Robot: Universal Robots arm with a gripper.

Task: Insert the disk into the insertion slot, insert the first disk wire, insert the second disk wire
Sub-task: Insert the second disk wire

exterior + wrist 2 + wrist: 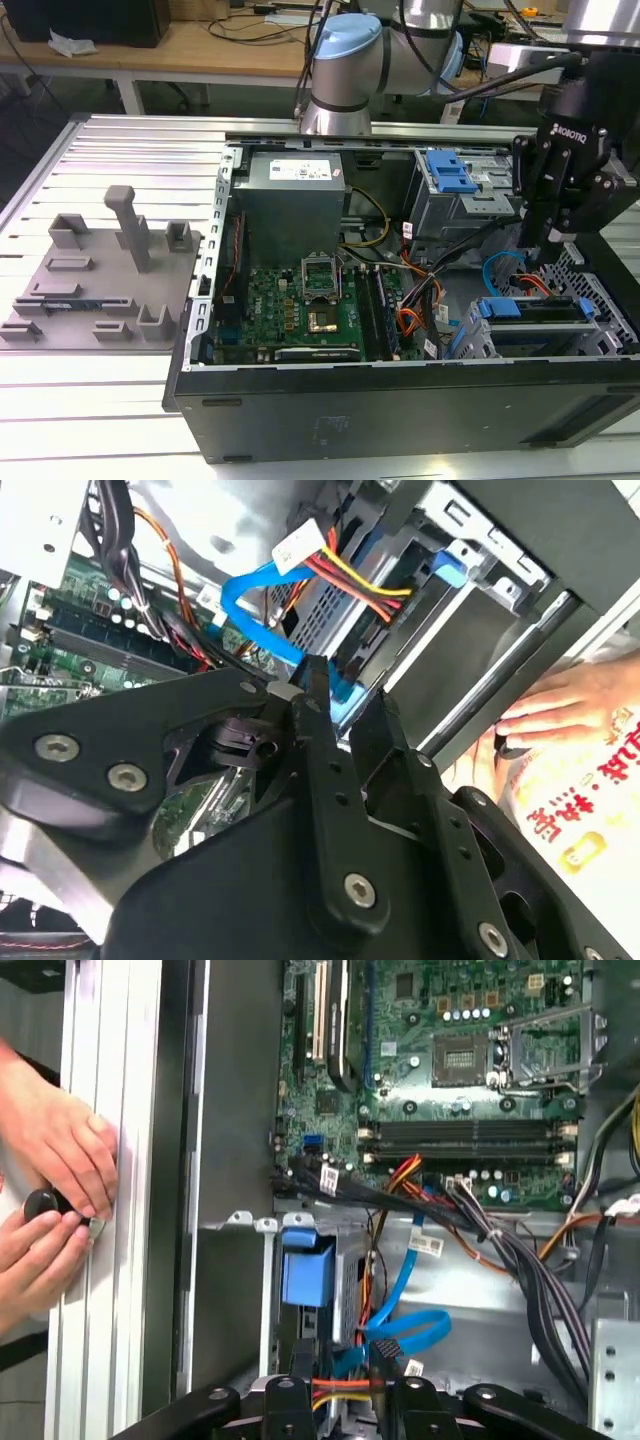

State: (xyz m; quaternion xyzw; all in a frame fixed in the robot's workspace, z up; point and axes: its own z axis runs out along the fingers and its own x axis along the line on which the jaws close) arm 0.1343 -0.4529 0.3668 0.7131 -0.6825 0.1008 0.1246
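Pincer (345, 696) of mine was half open by the blue wire (250, 590). Just below it the disk (530, 309) sat pushed into the insertion slot (465, 338).

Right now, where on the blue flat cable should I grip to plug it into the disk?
Probably its stiff plug end, not the slack loop: the blue flat cable curls loosely by the disk. Come down from the case's open side, pinching the flat faces; wire bundles crowd it sideways.
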